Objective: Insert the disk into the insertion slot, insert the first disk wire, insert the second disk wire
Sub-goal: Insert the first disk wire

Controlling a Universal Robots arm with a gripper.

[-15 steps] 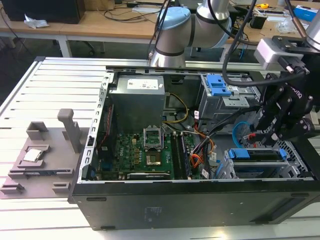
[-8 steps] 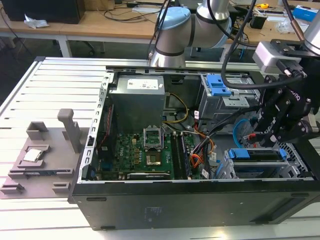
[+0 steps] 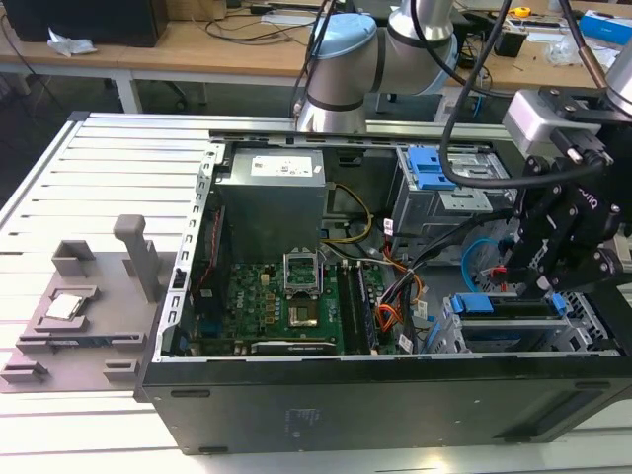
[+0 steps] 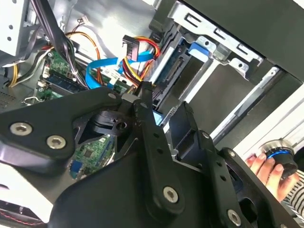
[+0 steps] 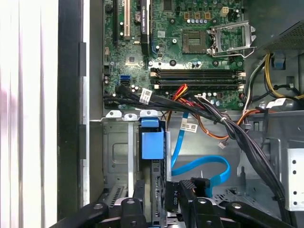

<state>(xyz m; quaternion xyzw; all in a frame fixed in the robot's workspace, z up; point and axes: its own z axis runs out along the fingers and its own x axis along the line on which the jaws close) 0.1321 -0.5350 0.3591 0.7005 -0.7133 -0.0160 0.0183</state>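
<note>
The disk [image 5: 152,145], in its bright blue frame, lies inside the insertion slot [image 5: 118,152] of the silver drive cage at the case's front corner. It also appears at the exterior view's right [image 3: 489,306] and in the second wrist view [image 4: 198,49]. My gripper [image 5: 164,190] [image 3: 551,288] [image 4: 165,100] hangs over the disk's inner end with its fingers apart. A black wire plug [image 5: 172,199] stands between them, close to one finger. A blue flat wire [image 5: 204,166] loops loose beside it, its black end [image 5: 199,183] near the gripper.
A thick black cable bundle [image 5: 228,128] crosses beside the cage, with the motherboard [image 3: 286,296] beyond. A second bay with blue latches [image 3: 430,163] sits farther back. A person's hand [image 4: 266,166] holds a knob outside the case. A grey fixture [image 3: 79,306] lies at the exterior view's left.
</note>
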